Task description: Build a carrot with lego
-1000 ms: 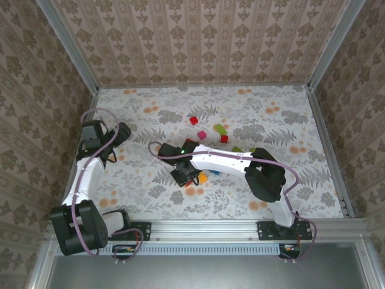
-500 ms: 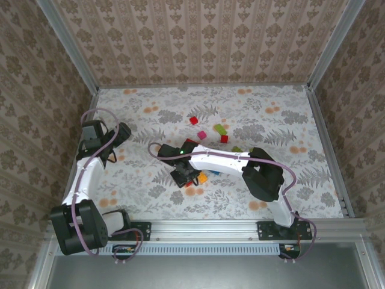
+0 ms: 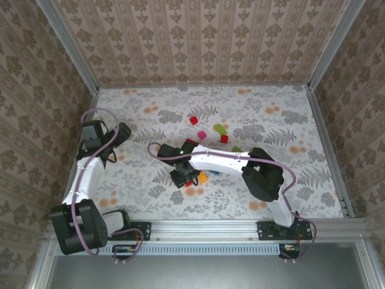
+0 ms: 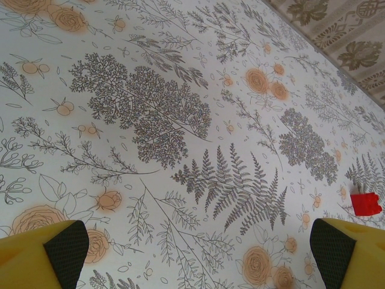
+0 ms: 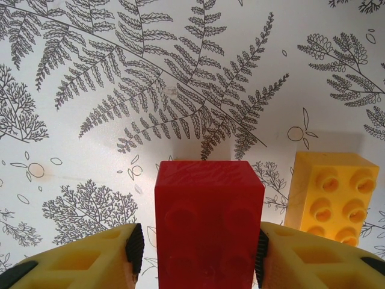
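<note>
- The right tool (image 5: 197,248) straddles the red brick (image 5: 209,217). A sliver of gap shows at one pad, and the other sits against the brick or just beside it. We read the jaws as parted around the brick, not clamped on it.
- The orange brick (image 5: 329,192) lies just beside the red brick without touching it, its studs turned toward the wrist camera.
- The left tool (image 4: 198,247) stands wide open and empty, well away from the red brick.
- Loose bricks (image 3: 220,129) in green, magenta and red lie on the counter (image 3: 283,108) beyond the red brick, well apart from it.
- We judge the build barely begun, as we see no stack. The step in hand concerns the red brick next to the orange one.
- The next move calls for a square grip and lined-up studs before any pressing.
- The red brick's near end is cut off by the frame edge, and from above the arm covers it. We cannot tell whether it rests on the counter.
</note>
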`<state>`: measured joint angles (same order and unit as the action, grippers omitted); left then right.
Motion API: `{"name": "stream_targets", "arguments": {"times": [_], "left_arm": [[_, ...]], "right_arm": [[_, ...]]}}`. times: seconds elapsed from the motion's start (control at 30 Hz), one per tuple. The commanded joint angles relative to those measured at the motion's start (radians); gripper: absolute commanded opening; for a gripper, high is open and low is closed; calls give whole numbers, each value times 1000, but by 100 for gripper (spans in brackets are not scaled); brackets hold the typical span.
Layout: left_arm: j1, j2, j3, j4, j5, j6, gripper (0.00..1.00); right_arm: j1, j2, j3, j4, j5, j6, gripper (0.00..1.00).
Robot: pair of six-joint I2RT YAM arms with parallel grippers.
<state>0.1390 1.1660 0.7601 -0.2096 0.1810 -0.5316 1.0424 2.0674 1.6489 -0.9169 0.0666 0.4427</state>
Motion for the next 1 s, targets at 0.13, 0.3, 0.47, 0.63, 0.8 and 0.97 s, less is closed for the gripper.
{"name": "stream_targets", "arguments": {"times": [0.13,0.3,0.47,0.63,0.8,0.97], "left_arm": [[-2,11,32,5,15,-7,99],[-1,11,32,3,17,-6,99],[-1,12,34,3,16,-6,99],[-2,14,35,4,18,-7,99],[-4,15,35,6,19,-7,99],[-4,14,36,5,18,-7,99]], "right_arm": [[-5,-52,-22,-7,1,-12,49],[-5,-60,-25,-2,5,-11,50],[-5,-70,-22,-1,3,-13,51],[-5,-69,-21,-6,6,-15,48],[-5,-57,-21,-5,3,-16,45],[-5,-53,-17,-5,1,-19,41]]}}
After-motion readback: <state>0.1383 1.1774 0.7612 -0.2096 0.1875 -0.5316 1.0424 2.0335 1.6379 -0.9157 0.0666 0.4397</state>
